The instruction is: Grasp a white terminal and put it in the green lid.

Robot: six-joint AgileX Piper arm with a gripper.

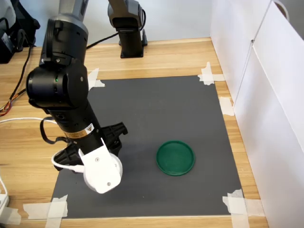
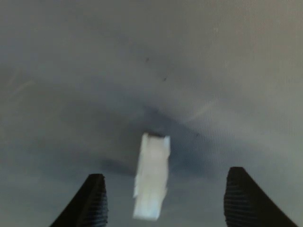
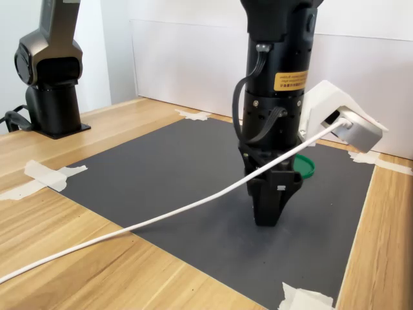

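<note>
End effector (image 2: pixel 163 201) down at the grey mat (image 1: pixel 156 109), jaws apart. In the wrist view the white terminal (image 2: pixel 151 182) lies between the two fingertips (image 2: pixel 92 201), bare mat on either side of it; contact cannot be judged.

Landmark: green lid (image 1: pixel 175 157).
- Mat between lid and end effector: bare in the first exterior view.
- Mat beyond the lid, toward the second arm's base (image 1: pixel 129 33): bare.
- On the first exterior view's right of the lid: white wall panel (image 1: pixel 270 109) stands close along the worktop (image 1: pixel 156 52) edge.
- White cable (image 3: pixel 161 216) trails across the mat and worktop on the arm's far side from the lid, in the second exterior view.
</note>
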